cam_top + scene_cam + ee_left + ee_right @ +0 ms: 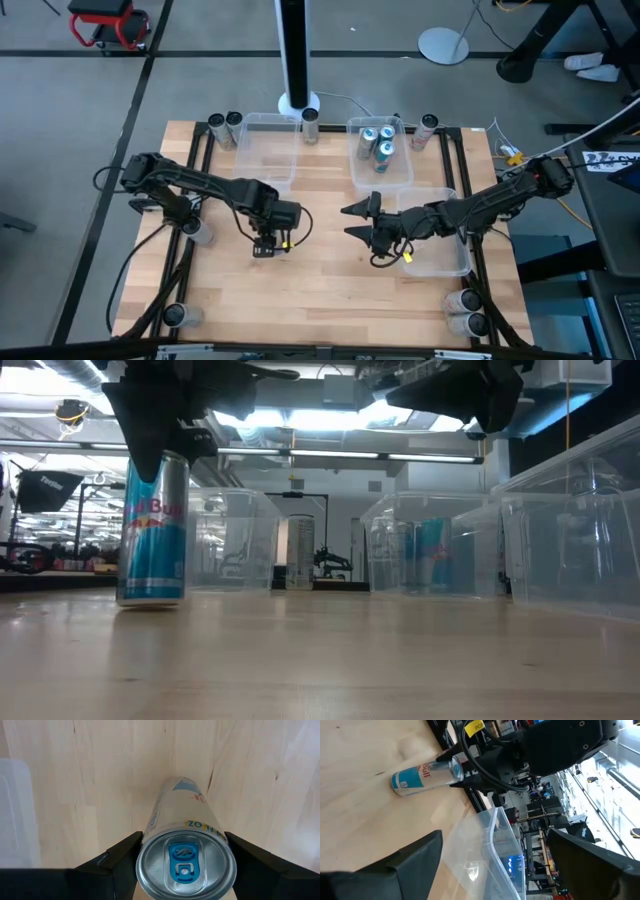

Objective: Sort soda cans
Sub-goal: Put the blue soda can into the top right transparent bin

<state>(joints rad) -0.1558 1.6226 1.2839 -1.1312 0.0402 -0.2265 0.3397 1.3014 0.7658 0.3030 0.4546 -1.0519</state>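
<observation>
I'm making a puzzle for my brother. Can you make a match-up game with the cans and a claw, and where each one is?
Things:
1. Red Bull can
2. right claw
3. three blue cans

Places or states:
A. open, above the table
B. inside a clear bin
C. upright, between the left claw's fingers

Pairs: 1-C, 2-A, 3-B.

A blue-and-silver can (153, 530) is standing upright on the wood, directly under my left gripper (185, 857), its sides sitting between my fingers (117, 857) and its silver top with blue tab facing up at my wrist. Three more blue cans (378, 144) are standing together well beyond my right gripper (356, 222).
</observation>
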